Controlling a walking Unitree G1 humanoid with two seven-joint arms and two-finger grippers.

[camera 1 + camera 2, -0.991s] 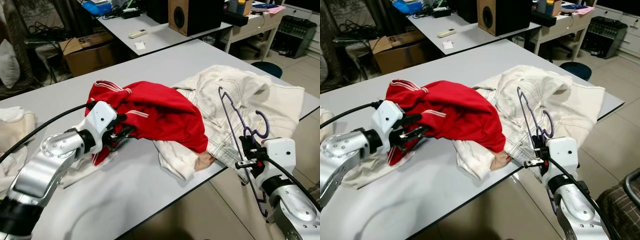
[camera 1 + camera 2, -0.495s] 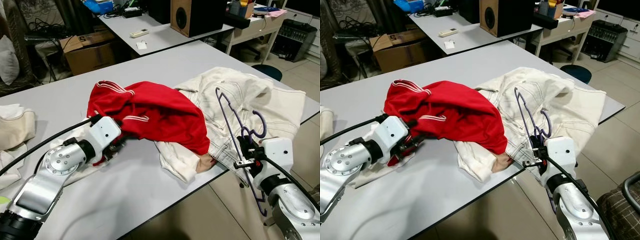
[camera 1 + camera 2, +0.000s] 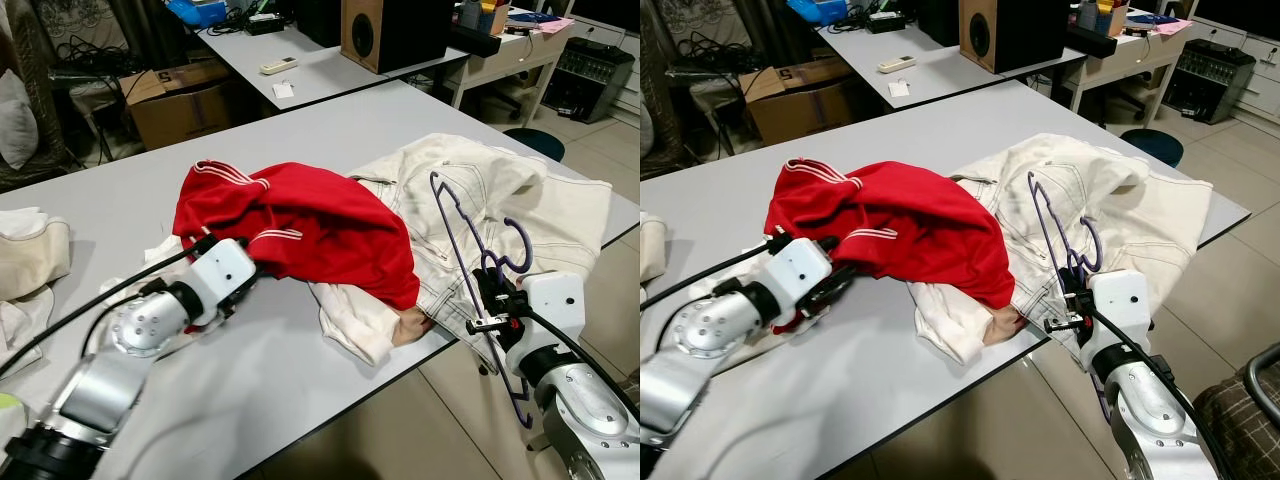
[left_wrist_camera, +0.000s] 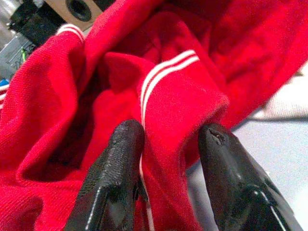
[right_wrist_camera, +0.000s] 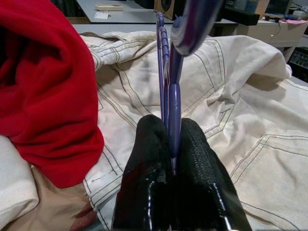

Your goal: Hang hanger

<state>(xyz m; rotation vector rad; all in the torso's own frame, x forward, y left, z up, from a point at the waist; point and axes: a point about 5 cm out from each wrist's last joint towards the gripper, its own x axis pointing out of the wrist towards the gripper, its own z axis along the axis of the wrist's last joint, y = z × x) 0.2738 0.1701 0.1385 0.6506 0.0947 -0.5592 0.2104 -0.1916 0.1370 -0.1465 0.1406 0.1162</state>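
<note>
Where the grey tabletop (image 3: 330,130) crosses the centre of the frame, a red garment (image 3: 300,225) with white stripes is heaped at middle left, partly overlapping a cream denim jacket (image 3: 500,200) spread toward the right edge. The left hand (image 4: 171,139) is positioned at the lower left of the red garment; its two black fingers (image 4: 120,168) are held apart, and a striped fold of the red cloth is seen between them, not yet pinched. The purple hanger (image 3: 470,255) is located at the right of the frame, above the cream jacket near the tabletop's edge, held roughly upright with its hook toward the right. The right hand (image 5: 171,154) is clamped on the hanger's neck, both fingers pressed together against it. A speaker box (image 3: 385,30) and a cardboard box (image 3: 175,100) are seen in the upper background.
</note>
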